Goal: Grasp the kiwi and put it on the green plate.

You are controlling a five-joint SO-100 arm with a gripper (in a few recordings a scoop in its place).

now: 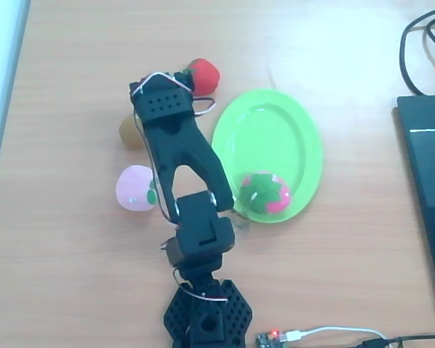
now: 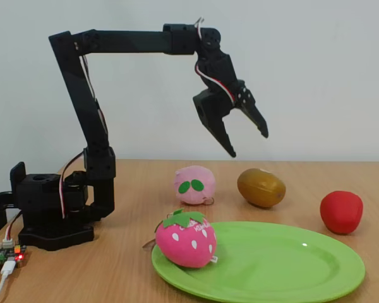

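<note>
The brown egg-shaped kiwi (image 2: 261, 187) lies on the wooden table, behind the plate in the fixed view. Seen from overhead, the kiwi (image 1: 130, 133) peeks out from under the left side of the black arm. The lime-green plate (image 2: 284, 265) (image 1: 270, 130) is to the right of the arm and holds a pink toy strawberry (image 2: 186, 238) at its near end. My gripper (image 2: 248, 143) hangs open and empty, high in the air above the kiwi and slightly left of it, fingers pointing down and to the right.
A pale pink ball with green leaves (image 2: 194, 184) (image 1: 134, 188) sits left of the kiwi. A red toy lies by the arm's head. A dark laptop (image 1: 428, 181) and cables (image 1: 420, 43) occupy the right side.
</note>
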